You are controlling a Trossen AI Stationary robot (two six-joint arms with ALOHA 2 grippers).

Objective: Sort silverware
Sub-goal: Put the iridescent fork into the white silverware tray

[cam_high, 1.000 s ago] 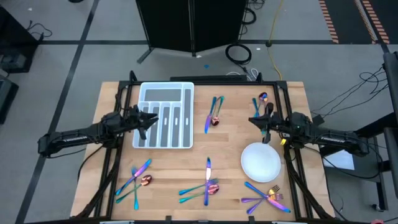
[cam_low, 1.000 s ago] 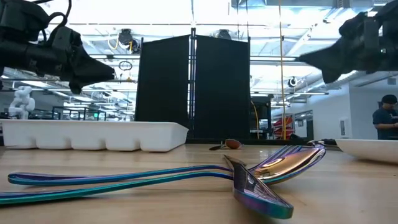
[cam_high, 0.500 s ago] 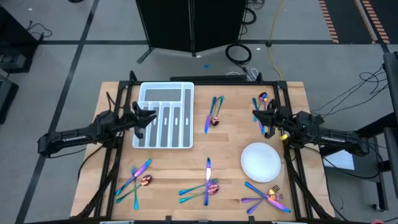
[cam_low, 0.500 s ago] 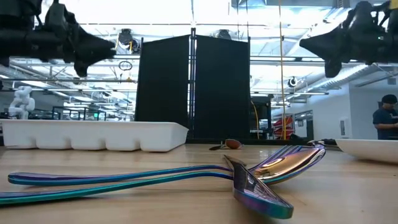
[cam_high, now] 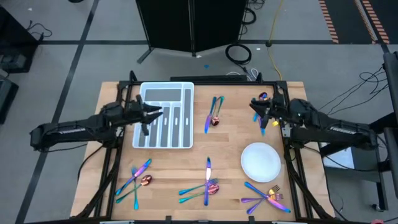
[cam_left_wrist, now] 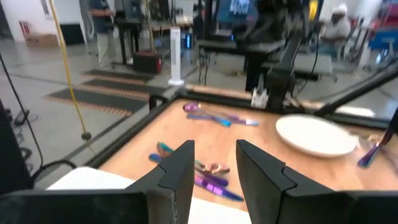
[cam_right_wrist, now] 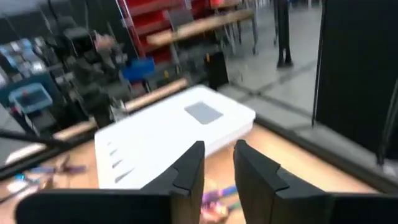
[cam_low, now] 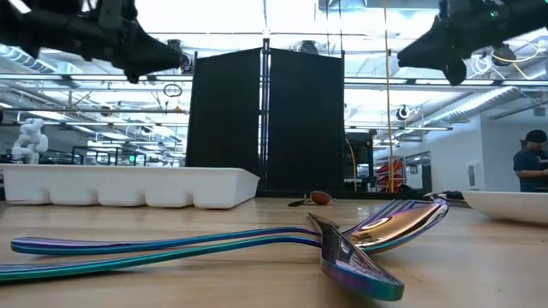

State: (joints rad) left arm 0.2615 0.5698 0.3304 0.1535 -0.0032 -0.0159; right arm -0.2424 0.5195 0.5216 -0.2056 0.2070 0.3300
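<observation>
The left gripper [cam_high: 151, 114] hangs over the white divided tray [cam_high: 163, 93], its fingers [cam_left_wrist: 180, 171] parted with a clear gap and nothing between them. The right gripper [cam_high: 256, 110] hovers above the far right part of the table [cam_high: 230, 134]; its fingers [cam_right_wrist: 186, 171] stand a little apart, empty as far as its wrist view shows. Just beyond those fingers lies a small cluster of silverware [cam_high: 263, 99], partly covered by the gripper from above, so the pieces cannot be told apart. More silverware lies between the two grippers and in groups along the near edge. The white plate [cam_high: 260, 160] sits near the right fingers. In the low view both grippers are cut off at the top edge.
</observation>
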